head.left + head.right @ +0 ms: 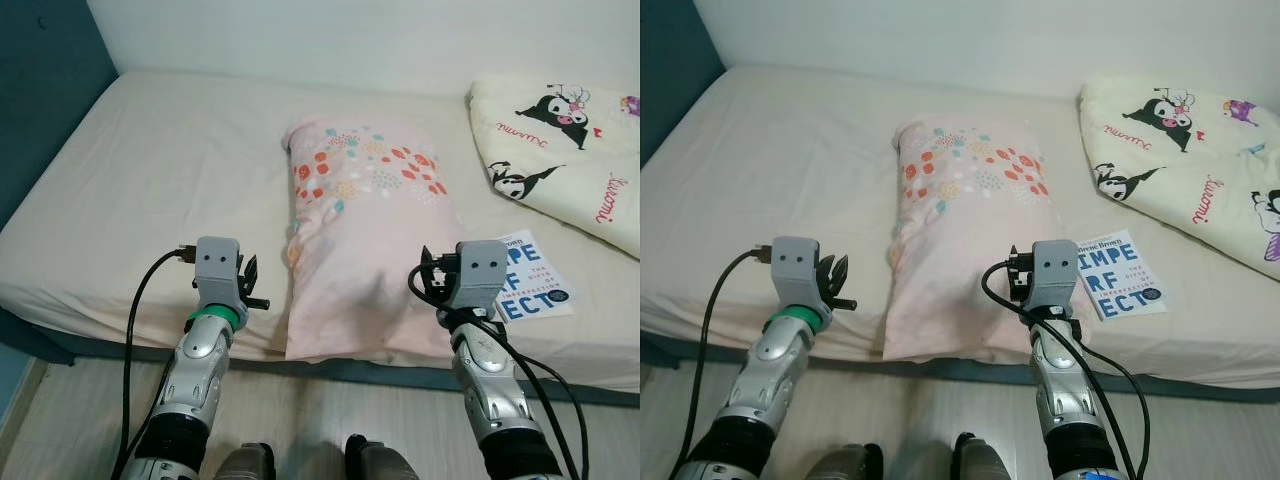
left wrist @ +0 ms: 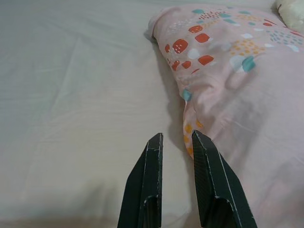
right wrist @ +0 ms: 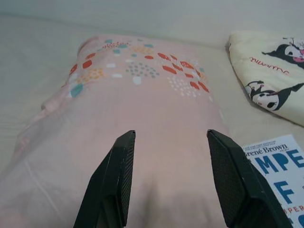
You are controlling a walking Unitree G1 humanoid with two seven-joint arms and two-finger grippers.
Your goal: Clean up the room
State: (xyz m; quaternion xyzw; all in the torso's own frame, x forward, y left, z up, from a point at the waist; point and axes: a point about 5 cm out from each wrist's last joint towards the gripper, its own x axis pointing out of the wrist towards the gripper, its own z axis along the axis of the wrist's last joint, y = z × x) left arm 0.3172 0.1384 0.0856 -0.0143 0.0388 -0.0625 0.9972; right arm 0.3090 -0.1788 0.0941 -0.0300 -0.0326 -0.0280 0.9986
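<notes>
A pink pillow (image 1: 360,230) with red, orange and teal spots lies lengthwise in the middle of the bed, its near end at the mattress edge. To its right a white and blue book (image 1: 530,290) lies flat on the sheet. My left gripper (image 2: 175,137) is low over the bare sheet just left of the pillow's near end, partly open with nothing held. My right gripper (image 3: 171,135) is open, its fingers spread above the pillow's near right part, with the book beside it. Both arms reach forward from the bed's front edge.
A cream blanket (image 1: 570,150) with cartoon prints is bunched at the back right of the bed. The beige sheet (image 1: 150,180) is bare on the left. A dark blue wall (image 1: 40,90) borders the bed's left side. Light wood floor (image 1: 300,410) lies below.
</notes>
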